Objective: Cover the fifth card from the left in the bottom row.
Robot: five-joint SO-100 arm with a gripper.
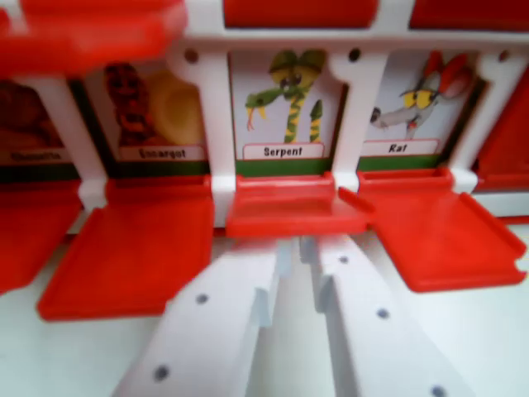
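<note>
A white game board frame (207, 91) holds a row of picture cards, each with a red flap hinged below it. The Serpent card (285, 103) is in the middle and shows its picture in full. Its red flap (285, 211) is tipped up a little higher than the neighbouring flaps, and its front edge rests at my fingertips. My white gripper (295, 246) reaches up from the bottom of the wrist view. Its two fingers are nearly together and hold nothing, and their tips touch the underside of that flap's edge.
The Escargot card (153, 107) and its flat flap (136, 260) lie to the left. To the right are the Rat card (413, 103) and its flap (446, 236). A blurred red flap (83, 33) is at the top left. The white tabletop (471, 347) lies below.
</note>
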